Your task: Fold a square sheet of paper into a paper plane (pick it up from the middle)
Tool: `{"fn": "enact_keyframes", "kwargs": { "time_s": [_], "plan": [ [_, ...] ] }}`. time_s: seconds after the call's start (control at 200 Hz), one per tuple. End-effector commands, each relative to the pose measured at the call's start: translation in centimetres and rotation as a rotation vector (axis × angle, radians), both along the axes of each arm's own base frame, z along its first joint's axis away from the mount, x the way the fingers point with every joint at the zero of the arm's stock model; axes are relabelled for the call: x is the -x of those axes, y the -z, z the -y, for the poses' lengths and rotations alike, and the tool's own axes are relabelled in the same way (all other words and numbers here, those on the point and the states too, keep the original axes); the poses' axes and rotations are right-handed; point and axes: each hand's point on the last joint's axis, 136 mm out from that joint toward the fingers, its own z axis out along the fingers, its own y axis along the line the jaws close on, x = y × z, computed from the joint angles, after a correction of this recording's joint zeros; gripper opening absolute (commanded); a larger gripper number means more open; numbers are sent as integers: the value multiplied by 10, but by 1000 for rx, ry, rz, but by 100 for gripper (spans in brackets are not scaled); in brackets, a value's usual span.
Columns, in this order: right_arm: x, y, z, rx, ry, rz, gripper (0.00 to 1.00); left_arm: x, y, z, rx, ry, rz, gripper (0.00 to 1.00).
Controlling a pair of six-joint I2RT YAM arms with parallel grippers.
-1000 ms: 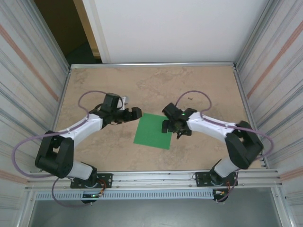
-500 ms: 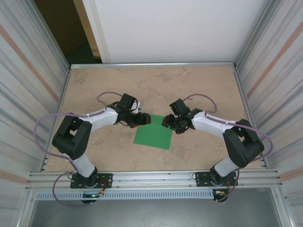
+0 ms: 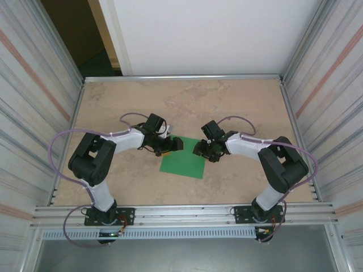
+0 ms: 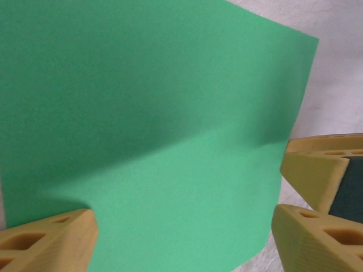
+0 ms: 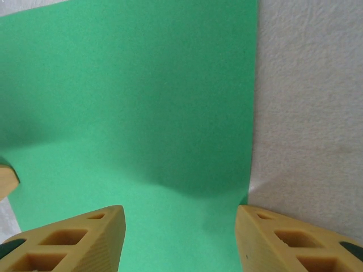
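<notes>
Jaws of the left gripper (image 4: 181, 226) gape wide over the thin bright green square sheet of paper (image 3: 182, 163). The right gripper (image 5: 178, 218), also parted, straddles its edge, holding nothing. Both should probably pinch low and evenly. Wrist views reveal a slight buckle; overhead, the sheet looks flat, centred between both grippers.

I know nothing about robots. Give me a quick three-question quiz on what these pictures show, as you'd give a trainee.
1. True or false: the green paper sheet is folded into a plane.
2. The left pincer and right pincer sit at the sheet's: A) far corners, B) near corners, C) centre.
3. Are both pincers open or shut?
Key: 1 false, it lies unfolded on the table; 2 A; 3 open.
</notes>
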Motion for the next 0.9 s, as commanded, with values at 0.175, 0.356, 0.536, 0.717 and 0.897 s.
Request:
{"fn": "enact_keyframes", "kwargs": {
  "time_s": [0.175, 0.356, 0.536, 0.717, 0.897],
  "plan": [
    [-3, 28, -2, -2, -35, -56, 53, 5, 17, -8, 39, -104, -46, 97],
    [-14, 29, -17, -44, -99, -31, 50, 4, 12, -10, 135, -157, -45, 99],
    [-24, 19, -41, -151, -153, 6, 52, 6, 14, -13, 116, -153, -50, 99],
    [-22, 3, -32, -155, -155, 57, 67, 8, 17, -16, 100, -159, -54, 99],
    [-15, -8, -2, -116, -111, 78, 69, 7, 16, -17, 97, -164, -50, 99]
  ]
}}
